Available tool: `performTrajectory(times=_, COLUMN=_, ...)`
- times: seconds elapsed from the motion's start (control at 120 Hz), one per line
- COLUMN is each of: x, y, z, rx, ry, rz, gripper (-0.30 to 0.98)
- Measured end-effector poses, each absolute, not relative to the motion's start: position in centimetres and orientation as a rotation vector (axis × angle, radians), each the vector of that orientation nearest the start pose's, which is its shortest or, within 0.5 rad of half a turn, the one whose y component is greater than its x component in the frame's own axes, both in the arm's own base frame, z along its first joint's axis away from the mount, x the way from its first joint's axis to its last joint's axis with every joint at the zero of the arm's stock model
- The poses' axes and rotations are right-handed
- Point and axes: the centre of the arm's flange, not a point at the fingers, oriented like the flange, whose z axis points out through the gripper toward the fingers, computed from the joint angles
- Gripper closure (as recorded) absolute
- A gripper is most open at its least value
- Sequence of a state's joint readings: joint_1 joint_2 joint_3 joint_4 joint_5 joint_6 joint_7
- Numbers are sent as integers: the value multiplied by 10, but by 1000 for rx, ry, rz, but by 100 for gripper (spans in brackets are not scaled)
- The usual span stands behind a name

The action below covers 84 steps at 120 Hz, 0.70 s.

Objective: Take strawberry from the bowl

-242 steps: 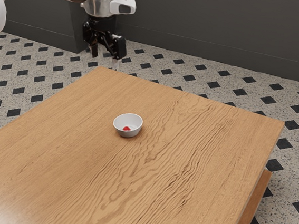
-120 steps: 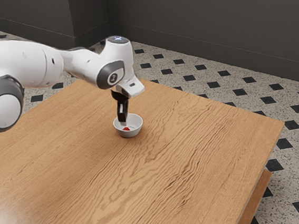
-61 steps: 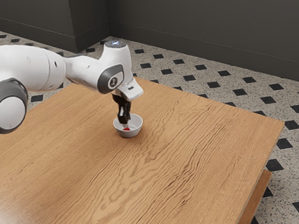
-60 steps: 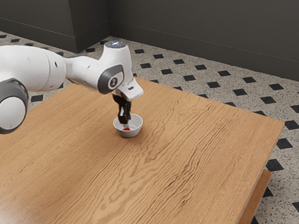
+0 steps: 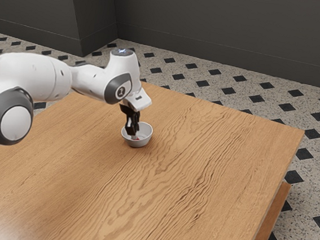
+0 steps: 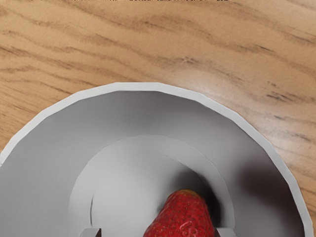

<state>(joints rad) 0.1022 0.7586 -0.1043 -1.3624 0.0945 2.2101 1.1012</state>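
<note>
Strawberry (image 6: 180, 219) in bowl (image 5: 144, 140), toward counter's (image 5: 199, 186) far edge; between open fingers (image 5: 131, 128), hard by one, gap to other; long axis seems crosswise to closing line.

Two seconds before, my gripper (image 5: 134, 137) was raised near the far corner of the table (image 5: 218, 165), its fingers (image 5: 130, 127) well apart from the bowl (image 5: 140, 143). I brought it across and down, so the fingertips entered the bowl. In the last half second they went slightly lower, and in the exterior view the strawberry (image 5: 138, 139) became more hidden by them.
</note>
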Motion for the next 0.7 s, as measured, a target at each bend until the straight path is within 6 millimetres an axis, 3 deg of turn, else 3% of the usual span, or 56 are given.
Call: performTrajectory(times=0.7, x=755, y=14, z=252, rx=-2588, ry=1683, rz=-120, gripper=44)
